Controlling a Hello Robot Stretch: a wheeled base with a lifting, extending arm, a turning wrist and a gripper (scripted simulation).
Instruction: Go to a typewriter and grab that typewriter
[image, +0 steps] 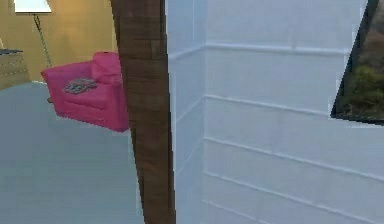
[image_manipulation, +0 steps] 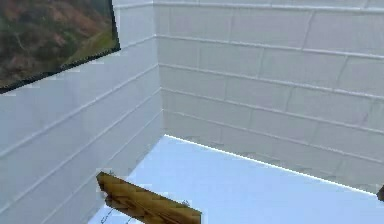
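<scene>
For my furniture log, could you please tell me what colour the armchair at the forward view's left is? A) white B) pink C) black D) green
B: the armchair near the floor lamp is bright pink, with a small grey thing lying on its seat.

Armchair (image: 98, 92): pink; post (image: 146, 110): brown woodgrain. Wall (image: 270, 130): white, lined blocks; floor (image: 50, 165): pale grey-blue. Picture (image_manipulation: 50, 38): green-brown; plank (image_manipulation: 148, 202): tan.
</scene>
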